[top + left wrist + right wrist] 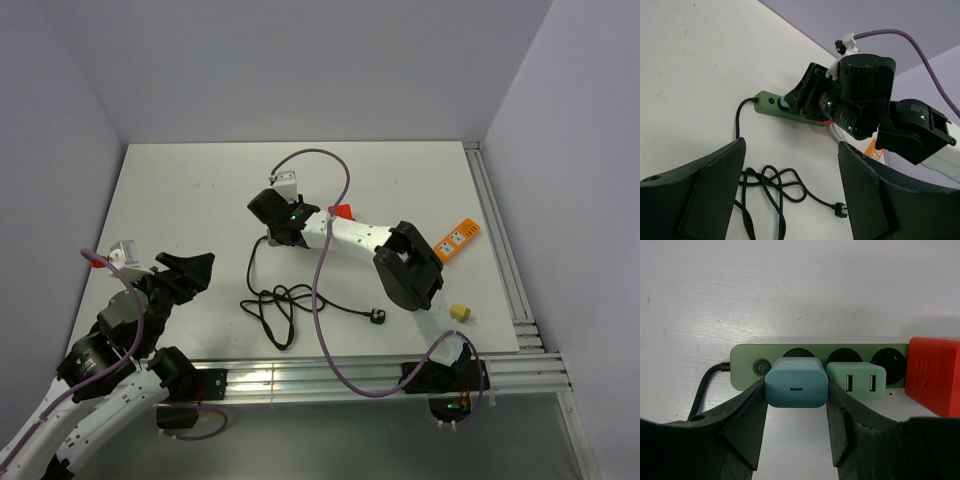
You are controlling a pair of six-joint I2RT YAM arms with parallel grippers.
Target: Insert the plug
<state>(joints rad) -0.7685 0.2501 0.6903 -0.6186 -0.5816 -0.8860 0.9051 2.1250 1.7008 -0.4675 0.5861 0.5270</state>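
A teal USB-C charger plug (796, 382) sits over the first socket of a green power strip (747, 356), beside its power button. My right gripper (796, 392) is shut on the plug, one black finger (751, 412) pressed to each side. How deep the plug sits in the socket does not show. In the left wrist view the same plug (784, 102) peeks out between the strip (767, 105) and the right gripper (807, 95). My left gripper (792, 195) hangs open and empty to the left of the strip's coiled cable (770, 187), at the left front (190, 272).
A pale green USB adapter (856, 380) and a red adapter (932, 375) occupy the neighbouring sockets. The strip's black cable (275, 300) ends in a loose mains plug (377, 317). An orange strip (458, 238) and a small yellow piece (460, 313) lie at the right.
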